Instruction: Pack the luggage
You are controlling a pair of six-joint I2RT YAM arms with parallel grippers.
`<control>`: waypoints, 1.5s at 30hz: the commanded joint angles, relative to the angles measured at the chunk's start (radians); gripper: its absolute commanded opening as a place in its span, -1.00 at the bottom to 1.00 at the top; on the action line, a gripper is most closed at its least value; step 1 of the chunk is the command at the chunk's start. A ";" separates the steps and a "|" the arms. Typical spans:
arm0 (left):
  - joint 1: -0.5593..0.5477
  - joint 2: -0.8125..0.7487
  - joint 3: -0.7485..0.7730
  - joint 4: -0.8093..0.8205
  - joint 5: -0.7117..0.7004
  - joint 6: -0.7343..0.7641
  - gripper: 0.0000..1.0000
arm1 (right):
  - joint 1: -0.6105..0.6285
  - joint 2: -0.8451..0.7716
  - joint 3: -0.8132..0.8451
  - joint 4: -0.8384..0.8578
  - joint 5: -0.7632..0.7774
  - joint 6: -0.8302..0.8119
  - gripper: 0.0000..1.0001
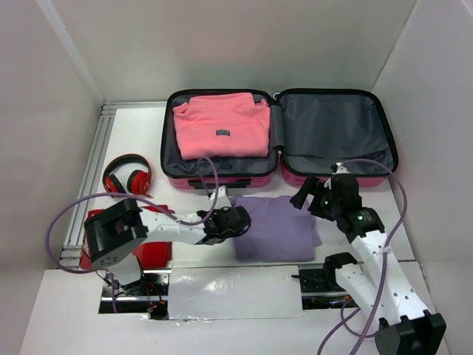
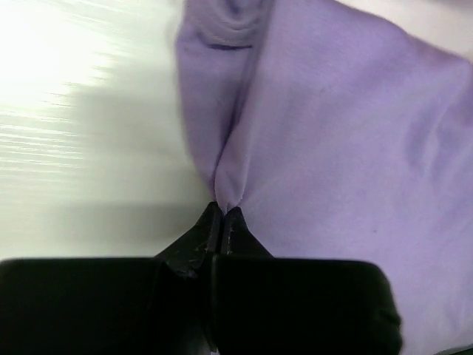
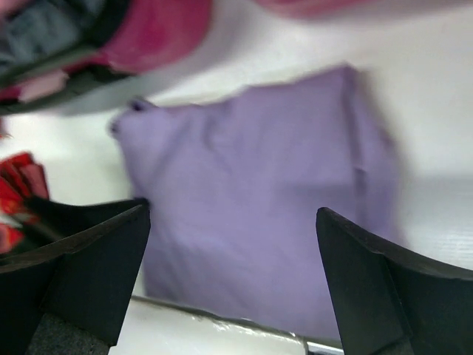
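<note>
Presently we note left gripper [image 2: 222, 210] jaws clenched on the edge of the purple garment [image 1: 281, 225], presumably for loading the luggage [image 1: 332, 122]; right gripper [image 3: 230, 214] jaws released.

A red item [image 1: 154, 256] sits mostly hidden under the left arm [image 1: 174, 228]; the luggage [image 3: 155, 29] looks blurred, cropped

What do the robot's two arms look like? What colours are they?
The left arm and right arm are white tubes with chunky black joints. Each trails a looping purplish-grey cable. The left gripper and right gripper have two black wedge-shaped fingers. A small green light glows near the right wrist.
</note>
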 commanded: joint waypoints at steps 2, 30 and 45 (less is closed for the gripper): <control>0.024 -0.092 -0.158 -0.138 0.050 0.141 -1.00 | 0.004 0.023 -0.036 0.107 -0.030 0.015 1.00; 0.204 -0.248 -0.340 -0.023 0.202 0.332 -1.00 | 0.413 0.511 -0.336 0.572 0.177 0.201 -0.64; 0.397 -0.656 0.044 -0.256 0.288 0.663 -1.00 | 0.473 0.442 0.482 0.237 0.177 -0.005 -1.00</control>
